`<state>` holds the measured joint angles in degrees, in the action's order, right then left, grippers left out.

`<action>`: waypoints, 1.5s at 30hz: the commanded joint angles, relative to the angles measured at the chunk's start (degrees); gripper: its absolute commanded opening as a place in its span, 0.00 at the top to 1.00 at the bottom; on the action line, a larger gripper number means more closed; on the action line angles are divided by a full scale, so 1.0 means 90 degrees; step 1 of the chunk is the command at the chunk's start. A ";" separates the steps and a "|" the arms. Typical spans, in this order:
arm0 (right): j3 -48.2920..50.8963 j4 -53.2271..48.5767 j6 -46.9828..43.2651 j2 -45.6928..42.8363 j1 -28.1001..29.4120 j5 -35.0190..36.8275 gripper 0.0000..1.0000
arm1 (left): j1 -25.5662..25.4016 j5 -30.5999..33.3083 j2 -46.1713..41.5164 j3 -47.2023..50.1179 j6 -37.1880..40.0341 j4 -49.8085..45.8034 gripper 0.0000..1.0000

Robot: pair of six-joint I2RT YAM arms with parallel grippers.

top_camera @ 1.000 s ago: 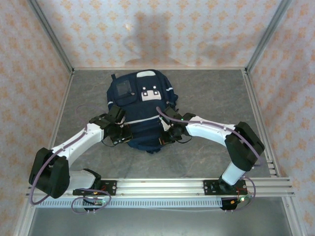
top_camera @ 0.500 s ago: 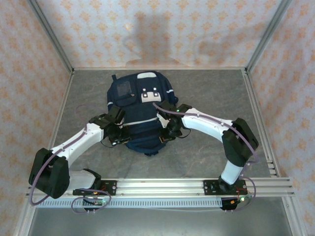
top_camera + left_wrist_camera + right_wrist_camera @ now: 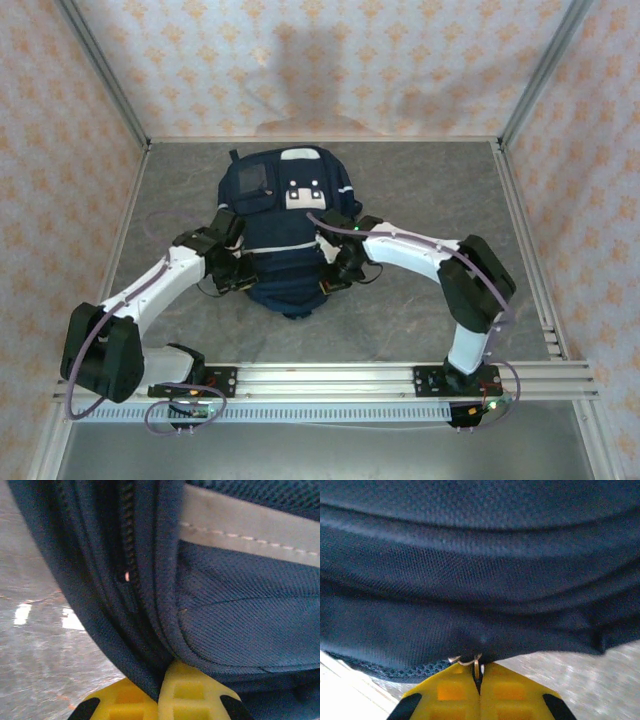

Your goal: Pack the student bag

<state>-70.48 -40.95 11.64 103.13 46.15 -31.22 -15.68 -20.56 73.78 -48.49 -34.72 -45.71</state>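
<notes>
Grey mottled table is carrying one item. The bag is lying on it front side up, a little left of centre and toward the far wall. Bare surface is showing all round the bag, widest on the right. A rail is running along the near edge. At the left wrist, the table is catching glare beside the bag's zipped edge.

Your left arm and right arm bow inward, elbows out. Your left hand pinches a fold of the student bag. Your right hand has both fingers pressed together, nipping its lower edge.
</notes>
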 commanded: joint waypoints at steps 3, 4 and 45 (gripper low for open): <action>-0.0373 0.0955 0.1181 0.0843 0.0541 -0.0364 1.00 | 0.0315 0.0419 0.0076 -0.0644 0.0315 -0.0772 0.73; -0.0469 0.1163 0.1427 0.0956 0.0578 -0.0396 1.00 | 0.0314 0.0296 0.0042 -0.0665 0.0155 -0.0760 0.67; -0.0307 0.1236 0.1406 0.0337 0.0680 0.0904 1.00 | 0.0181 0.0780 0.0303 -0.0283 -0.2923 0.0354 1.00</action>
<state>-74.00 -20.78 28.40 108.64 53.21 -30.61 -15.40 -20.38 77.47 -48.99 -63.94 -39.66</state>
